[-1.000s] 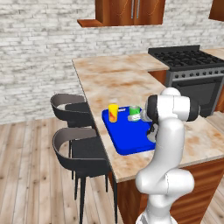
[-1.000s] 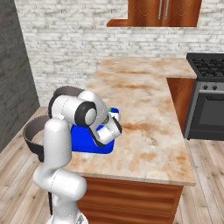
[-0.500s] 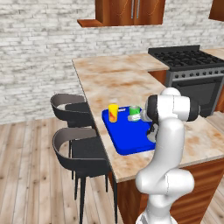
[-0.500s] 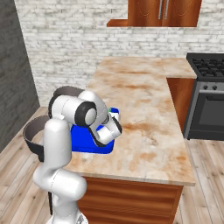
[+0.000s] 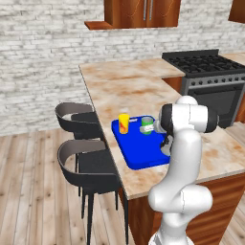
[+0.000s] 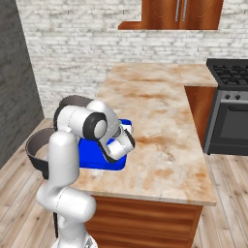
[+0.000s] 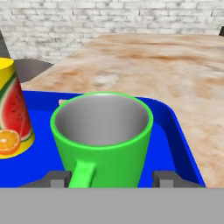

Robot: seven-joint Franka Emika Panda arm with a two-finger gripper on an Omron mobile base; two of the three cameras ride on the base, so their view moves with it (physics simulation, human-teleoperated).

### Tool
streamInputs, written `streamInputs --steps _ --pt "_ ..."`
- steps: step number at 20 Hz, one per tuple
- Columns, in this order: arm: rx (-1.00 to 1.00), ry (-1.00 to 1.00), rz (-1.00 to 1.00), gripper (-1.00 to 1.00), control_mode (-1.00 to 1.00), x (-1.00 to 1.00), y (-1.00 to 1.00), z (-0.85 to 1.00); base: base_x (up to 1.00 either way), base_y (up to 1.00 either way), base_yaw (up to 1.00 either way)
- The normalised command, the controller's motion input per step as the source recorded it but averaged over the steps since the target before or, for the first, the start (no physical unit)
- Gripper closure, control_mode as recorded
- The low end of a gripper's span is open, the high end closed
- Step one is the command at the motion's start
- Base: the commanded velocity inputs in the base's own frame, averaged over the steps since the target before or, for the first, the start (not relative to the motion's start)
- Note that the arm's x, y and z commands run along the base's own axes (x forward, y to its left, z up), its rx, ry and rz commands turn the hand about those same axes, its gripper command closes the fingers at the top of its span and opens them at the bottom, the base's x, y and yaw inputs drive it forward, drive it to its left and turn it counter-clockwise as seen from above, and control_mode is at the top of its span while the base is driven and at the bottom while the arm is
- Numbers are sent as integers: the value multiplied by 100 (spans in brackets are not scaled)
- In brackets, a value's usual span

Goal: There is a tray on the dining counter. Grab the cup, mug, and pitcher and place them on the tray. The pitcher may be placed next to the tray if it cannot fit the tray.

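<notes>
So the green mug [image 7: 103, 140] is sitting on the blue tray [image 7: 183, 144] now, right next to the yellow watermelon cup [image 7: 13, 109], which is on the tray too. The tray itself is near the edge of the counter [image 5: 139, 86] by the bar stools [image 5: 83, 143]. In the hand view the claw [image 7: 107, 179] has its two tips spread apart on either side of the mug's base, not pinching it, with the mug's handle pointing straight back between them. So I'd call it open and let go.

What could go wrong from here, imo:

- If the arm pulls back low or sideways, a fingertip [image 7: 168, 178] could catch the handle or the wall of the mug and drag or tip it. A straight lift looks safest.
- The cup is tall, skinny and just beside the mug, so any sideways nudge of the mug could bump it over.
- The mug sits close to the tray's far corner rim, so a shove that way might ride it up onto the rim and leave it tilted.
- No pitcher anywhere I can spot, so that bit looks not done yet. With two things already on the tray, squeezing it in risks knocking them; next to the tray might be the better call.
</notes>
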Motion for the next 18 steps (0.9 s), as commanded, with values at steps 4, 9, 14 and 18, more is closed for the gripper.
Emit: streamInputs --steps 4,9,14,18 --pt "0 0 0 -100 -100 0 0 0 0 0 0" --pt "0 0 0 -100 -100 0 0 0 0 0 0" --pt "0 7 -1 -100 -100 -11 -1 18 0 0 0" --pt "0 15 -3 -100 -100 -14 -2 48 0 0 0"
